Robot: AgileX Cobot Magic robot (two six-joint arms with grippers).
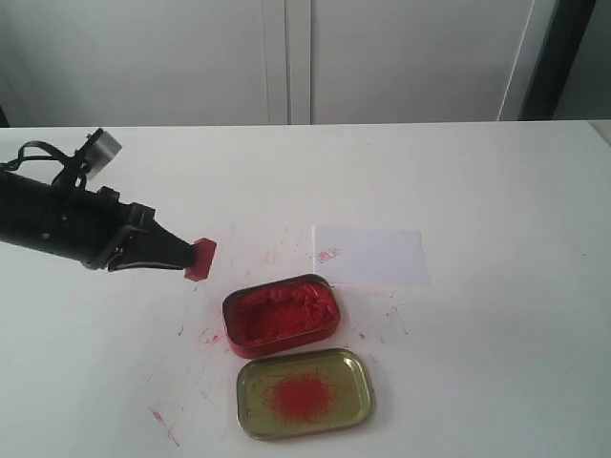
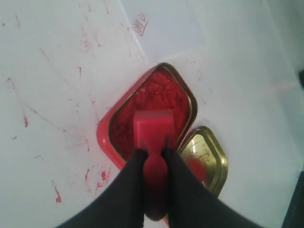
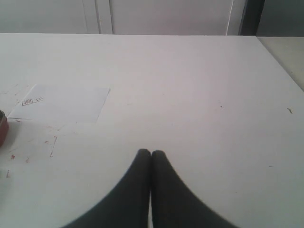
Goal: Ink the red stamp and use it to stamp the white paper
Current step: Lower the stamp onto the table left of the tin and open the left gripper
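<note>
My left gripper [image 1: 181,256] [image 2: 153,154] is shut on the handle of the red stamp [image 1: 200,259] [image 2: 152,129]. It holds the stamp in the air, up and to the left of the red ink tin [image 1: 282,314] [image 2: 142,107], base toward the tin. The white paper [image 1: 370,256] [image 2: 164,23] [image 3: 61,102] lies flat just beyond the tin, with a small red imprint near its left corner. In the right wrist view my right gripper [image 3: 151,153] is shut and empty above bare table, right of the paper. The exterior view does not show it.
A gold metal lid [image 1: 304,392] [image 2: 205,159] with a red smear lies in front of the tin, touching it. Red ink streaks mark the white table [image 1: 496,343] around the tin. A white cabinet wall stands behind the table's far edge.
</note>
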